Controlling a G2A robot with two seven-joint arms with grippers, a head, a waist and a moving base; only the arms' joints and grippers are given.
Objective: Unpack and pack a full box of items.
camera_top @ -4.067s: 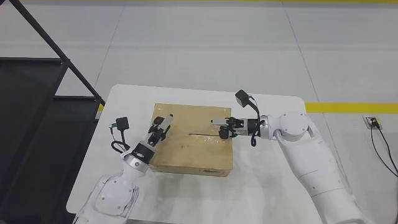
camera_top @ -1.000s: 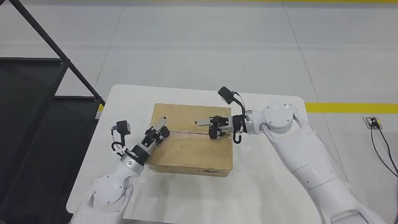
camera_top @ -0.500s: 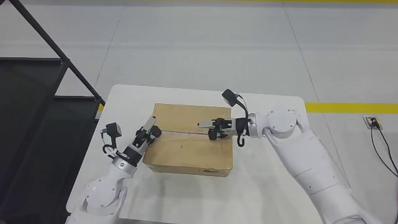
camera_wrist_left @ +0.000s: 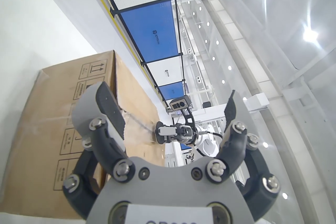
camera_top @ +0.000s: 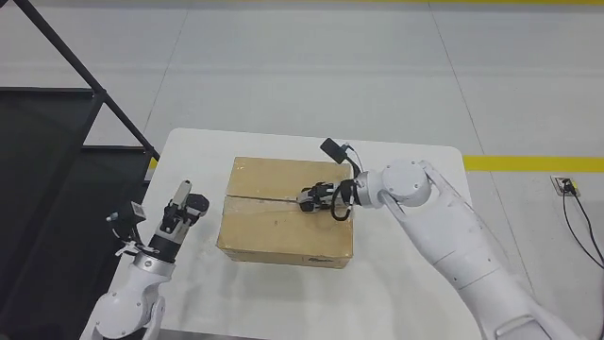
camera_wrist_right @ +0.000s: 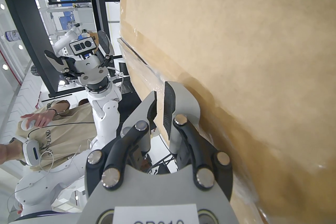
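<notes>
- Lower left of the top view: left gripper (camera_top: 186,199) is over the white table (camera_top: 396,283), just beside the box's left end, with its fingers spread apart.
- Centre: closed cardboard box (camera_top: 283,231) lies flat on the table.
- Just right of centre: right gripper (camera_top: 304,198) is at the top seam, its fingers still closing, a small gap between them.

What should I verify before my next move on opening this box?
1. Box sits flat on the table: ok.
2. Right gripper on the top seam, still closing: ok.
3. Whether it holds anything: cannot tell.
4. Seam fully open: not ok.
5. Left gripper open, clear of the box: ok.
</notes>
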